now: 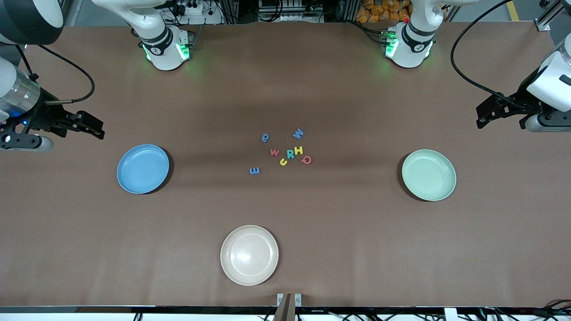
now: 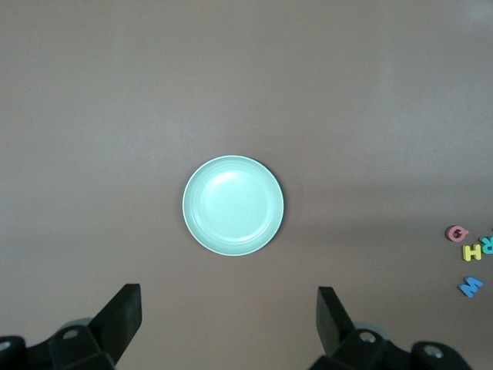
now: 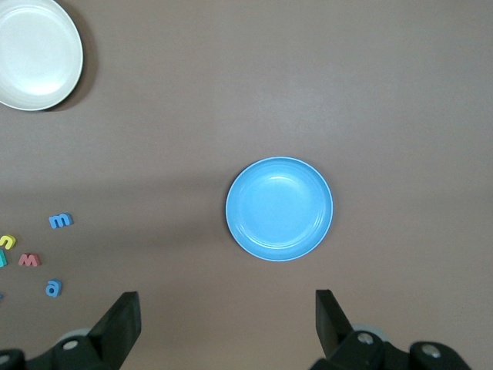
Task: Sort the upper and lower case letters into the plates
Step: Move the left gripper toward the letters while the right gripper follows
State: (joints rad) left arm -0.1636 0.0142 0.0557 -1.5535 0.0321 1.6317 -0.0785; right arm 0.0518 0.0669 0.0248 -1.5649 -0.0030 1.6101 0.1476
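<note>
A cream-beige plate (image 1: 249,255) lies nearest the front camera on the brown tabletop (image 1: 339,232), bare and apart from everything else. At the middle of the tabletop sit the letters (image 1: 285,151) in a loose cluster: a blue "a" (image 1: 265,137) at the cluster's eleven o'clock, a blue "M" (image 1: 298,133) at one o'clock, a red "w" (image 1: 275,152), a teal "R" (image 1: 290,154) touching a yellow "H" (image 1: 298,150), a yellow "u" (image 1: 283,162), a red "Q" (image 1: 306,160) and a blue "m" (image 1: 254,170) at seven o'clock. The light blue plate (image 1: 143,169) lies toward the right arm's end, the pale mint green plate (image 1: 429,174) toward the left arm's end; both hold nothing. The right tool (image 1: 91,127) hangs in the air above the tabletop just off the blue plate, the left tool (image 1: 486,113) likewise off the green plate; both arms wait.

In the left wrist view, the left tool (image 2: 229,320) has its fingers (image 2: 123,312) spread wide, gripping nothing, with the green plate (image 2: 233,204) between and past them and four letters (image 2: 470,258) at the frame's edge.

In the right wrist view, the right tool (image 3: 227,320) stands equally wide and empty, the blue plate (image 3: 279,209) ahead, the beige plate (image 3: 35,52) at the corner, and some letters (image 3: 35,254) at the side.
</note>
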